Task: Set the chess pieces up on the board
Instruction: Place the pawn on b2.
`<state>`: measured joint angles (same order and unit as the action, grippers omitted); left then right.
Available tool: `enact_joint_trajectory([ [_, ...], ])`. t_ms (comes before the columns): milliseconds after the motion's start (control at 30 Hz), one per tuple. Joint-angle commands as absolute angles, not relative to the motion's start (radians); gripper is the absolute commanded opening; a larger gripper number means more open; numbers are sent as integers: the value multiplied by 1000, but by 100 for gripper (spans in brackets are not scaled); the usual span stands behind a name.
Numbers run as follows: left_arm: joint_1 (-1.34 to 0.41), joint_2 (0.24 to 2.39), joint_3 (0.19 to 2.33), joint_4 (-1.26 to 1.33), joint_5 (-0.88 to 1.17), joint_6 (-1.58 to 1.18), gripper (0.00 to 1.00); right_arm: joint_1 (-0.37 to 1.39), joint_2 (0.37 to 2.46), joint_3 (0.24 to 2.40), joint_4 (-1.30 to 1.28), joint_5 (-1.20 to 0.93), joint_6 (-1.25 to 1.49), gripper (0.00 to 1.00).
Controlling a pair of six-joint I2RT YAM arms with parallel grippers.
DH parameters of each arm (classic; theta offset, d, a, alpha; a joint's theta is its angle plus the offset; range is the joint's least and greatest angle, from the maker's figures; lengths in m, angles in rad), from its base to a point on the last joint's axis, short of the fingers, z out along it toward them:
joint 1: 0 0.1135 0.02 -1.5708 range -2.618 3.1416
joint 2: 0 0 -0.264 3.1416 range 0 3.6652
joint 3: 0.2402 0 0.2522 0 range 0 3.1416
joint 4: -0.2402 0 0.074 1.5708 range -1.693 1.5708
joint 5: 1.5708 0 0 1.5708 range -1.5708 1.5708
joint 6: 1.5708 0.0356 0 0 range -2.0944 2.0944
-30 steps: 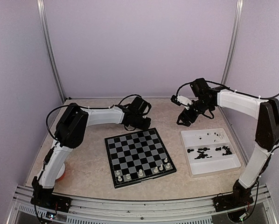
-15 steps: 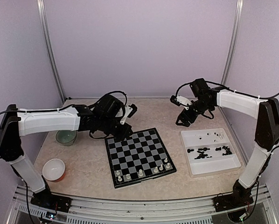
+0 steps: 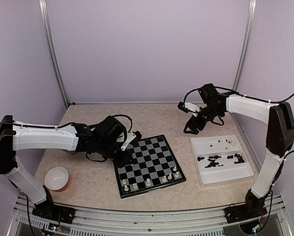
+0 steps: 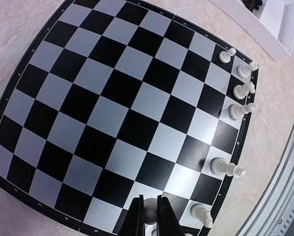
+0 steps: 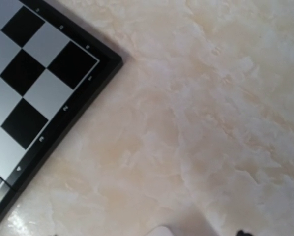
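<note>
Along the near edge of the board, eight cream-white chess pieces were set upright; six stood in the edge row and two just behind it, and two squares of that row were bare.

The left gripper was positioned low over the board's left edge, just beyond that row; its jaws were closed on a held white piece, seen between the fingertips in the left wrist view.

From this gripper the unfilled squares lay toward the robot's base and to its right; the row's long axis ran left to right across the near edge. A short pull inward and a downward placement is judged to be the coming move; the left arm was much the nearer of the two to that row.

Further right, the black pieces were heaped in the white tray, well apart from the board.

Farthest back, the right gripper was held above the table, between board corner and tray; its jaws were spread wide and nothing was seen in them.
</note>
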<state>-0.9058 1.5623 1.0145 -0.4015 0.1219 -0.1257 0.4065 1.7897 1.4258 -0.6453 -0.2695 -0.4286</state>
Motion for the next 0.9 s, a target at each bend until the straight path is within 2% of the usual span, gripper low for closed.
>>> enact_joint_trajectory([
  [0, -918, 1588, 1006, -420, 146, -103, 0, 411, 1791, 1454, -653, -275, -431, 78],
  [867, -991, 1667, 983, -463, 158, -77, 1, 411, 1789, 1460, -659, -278, -433, 81],
])
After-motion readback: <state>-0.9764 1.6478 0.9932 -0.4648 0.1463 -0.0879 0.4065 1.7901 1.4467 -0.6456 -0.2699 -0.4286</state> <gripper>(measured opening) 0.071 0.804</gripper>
